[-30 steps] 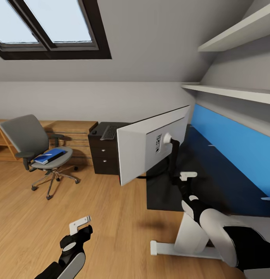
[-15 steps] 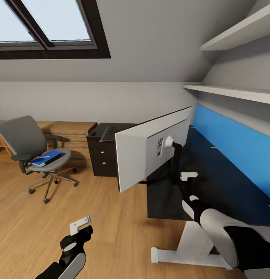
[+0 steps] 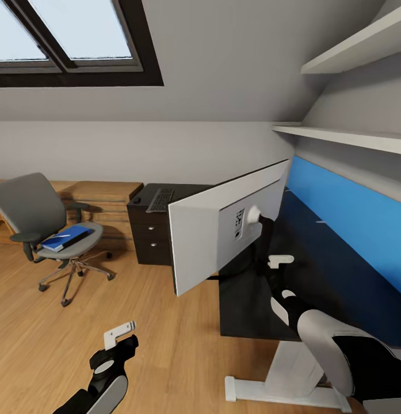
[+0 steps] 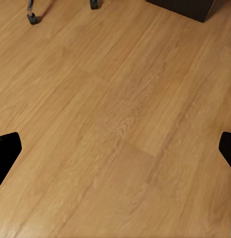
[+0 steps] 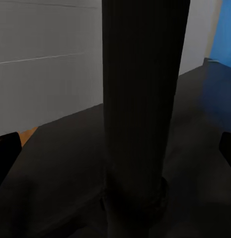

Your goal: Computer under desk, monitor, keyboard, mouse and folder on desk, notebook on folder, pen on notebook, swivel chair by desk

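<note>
Black and glossy, one desk [image 3: 252,299] runs along the blue rear panel [image 3: 350,224], and we count one monitor [image 3: 223,230] standing on it, its pale back toward us. One keyboard [image 3: 161,199] lies on top of the separate dark drawer unit [image 3: 147,241] by the far wall; a small dark thing beside it could be the mouse, but it is too small to tell. One swivel chair [image 3: 45,224] stands well apart from the desk on the wooden floor [image 3: 165,333], and on its seat lies one blue folder [image 3: 65,237] with a thin whitish pen [image 3: 57,236] on top.

We have two hands. Our right hand [image 3: 268,265] reaches to the monitor's stand [image 5: 140,114] — the post fills the gap between its spread fingertips, which show clear of it at either side, so it grips nothing. Our left hand [image 4: 115,153] hangs over bare floor, fingers wide apart, empty; two chair casters [image 4: 32,19] show at the floor's edge.
</note>
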You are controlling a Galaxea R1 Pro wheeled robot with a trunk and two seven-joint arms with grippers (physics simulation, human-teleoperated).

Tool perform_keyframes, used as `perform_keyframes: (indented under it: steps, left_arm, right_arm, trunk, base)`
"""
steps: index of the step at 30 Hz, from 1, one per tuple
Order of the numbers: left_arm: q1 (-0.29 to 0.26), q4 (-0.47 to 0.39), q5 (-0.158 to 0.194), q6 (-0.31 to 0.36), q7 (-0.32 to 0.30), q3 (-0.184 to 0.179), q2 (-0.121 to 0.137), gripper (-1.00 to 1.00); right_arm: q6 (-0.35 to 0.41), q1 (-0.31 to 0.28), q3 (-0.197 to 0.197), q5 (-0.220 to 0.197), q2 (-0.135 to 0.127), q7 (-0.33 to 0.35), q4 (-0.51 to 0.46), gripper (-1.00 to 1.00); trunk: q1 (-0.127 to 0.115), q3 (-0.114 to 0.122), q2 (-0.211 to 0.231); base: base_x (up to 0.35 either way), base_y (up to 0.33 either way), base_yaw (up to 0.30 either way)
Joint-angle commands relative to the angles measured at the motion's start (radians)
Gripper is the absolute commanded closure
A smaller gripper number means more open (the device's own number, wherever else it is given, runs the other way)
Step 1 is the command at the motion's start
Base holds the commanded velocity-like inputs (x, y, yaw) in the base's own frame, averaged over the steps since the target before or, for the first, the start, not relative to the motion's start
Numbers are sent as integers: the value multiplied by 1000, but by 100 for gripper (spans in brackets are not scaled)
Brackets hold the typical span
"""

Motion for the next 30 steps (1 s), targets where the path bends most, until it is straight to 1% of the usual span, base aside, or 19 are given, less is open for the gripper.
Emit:
perform_keyframes:
  steps: [1,5,9,15,30]
  left_arm:
    - [-1,-2,2,6,7,-3,1,-100]
    - [-1,-1,1,5,6,-5,2,-100]
    - [-1,-1,1,4,6,-7,1,-100]
    - [-1,-1,3,4,6,-7,2,-100]
    - [-1,0,3,4,7,-7,2,-100]
  right_arm:
    - [-3,-1,0,1,0,-1,1,-100]
    - [-2,-1,0,1,-1,-1,1,-100]
    - [-2,-1,0,2,-2,-1,0,-100]
    - [-1,-1,0,1,-3,-1,0,-100]
    - [-1,-1,1,3,-2,-1,0,-100]
  trunk:
    - [0,-1,-1]
    - [0,-1,-1]
    - [0,-1,-1]
    - [0,-1,-1]
    - [0,-1,-1]
  base:
    - [158,0,0]
    - [204,0,0]
    - [83,-2,0]
    - [112,-116,0]
    - [13,-15,0]
